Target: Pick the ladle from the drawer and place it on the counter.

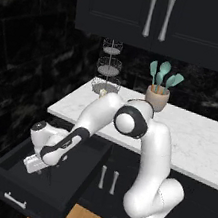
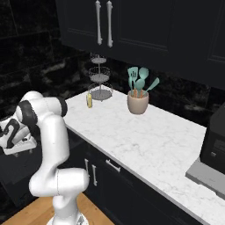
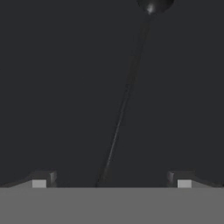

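The black drawer stands pulled out below the counter's left end. My gripper reaches down inside it, open. In the hand view the ladle lies on the dark drawer floor: its thin handle runs up from between the fingertips, and its small round bowl sits at the top edge. The open gripper straddles the handle's near end, with wide gaps on both sides and no contact. From the right base view the gripper hangs low at the left. The white marble counter lies above and to the right.
On the counter stand a beige pot of teal utensils, a wire tiered stand and a small yellow bottle. Black wall cabinets hang above it. A dark appliance sits at the counter's far right. Black doors are beside the drawer.
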{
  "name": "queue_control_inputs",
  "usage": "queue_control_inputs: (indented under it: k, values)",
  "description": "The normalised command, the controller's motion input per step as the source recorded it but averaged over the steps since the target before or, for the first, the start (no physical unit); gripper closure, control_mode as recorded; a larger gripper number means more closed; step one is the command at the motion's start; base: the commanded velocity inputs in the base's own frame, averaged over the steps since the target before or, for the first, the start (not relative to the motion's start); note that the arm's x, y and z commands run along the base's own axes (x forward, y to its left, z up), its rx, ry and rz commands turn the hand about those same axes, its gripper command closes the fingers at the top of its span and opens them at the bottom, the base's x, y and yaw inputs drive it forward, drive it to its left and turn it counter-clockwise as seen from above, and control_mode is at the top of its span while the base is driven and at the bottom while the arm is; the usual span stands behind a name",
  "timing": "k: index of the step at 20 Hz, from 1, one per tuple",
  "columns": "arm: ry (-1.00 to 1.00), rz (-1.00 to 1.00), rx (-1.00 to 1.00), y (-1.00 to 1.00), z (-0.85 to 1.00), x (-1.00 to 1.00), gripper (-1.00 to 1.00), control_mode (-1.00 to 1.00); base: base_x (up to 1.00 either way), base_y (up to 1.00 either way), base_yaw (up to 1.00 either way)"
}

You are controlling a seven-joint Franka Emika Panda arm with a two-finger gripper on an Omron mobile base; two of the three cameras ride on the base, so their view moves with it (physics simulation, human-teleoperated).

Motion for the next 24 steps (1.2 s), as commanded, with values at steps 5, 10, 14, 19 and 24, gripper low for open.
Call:
queue_control_inputs:
  k: [5, 10, 14, 19, 24]
  values:
    - [0.00, -0.03, -0.01, 0.20, -0.41, 0.08, -1.00, -1.00, 0.00, 0.00, 0.00]
    - [0.00, -0.03, -0.05, 0.03, -0.41, 0.03, -1.00, -1.00, 0.00, 0.00, 0.00]
    - [0.00, -0.01, -0.02, -0.10, -0.24, 0.00, -1.00, -1.00, 0.00, 0.00, 0.00]
    - [0.00, -0.02, 0.01, -0.03, -0.21, 0.01, -1.00, -1.00, 0.00, 0.00, 0.00]
    - [-0.05, -0.02, 0.00, -0.19, -0.39, 0.00, 1.00, -1.00, 0.00, 0.00, 0.00]
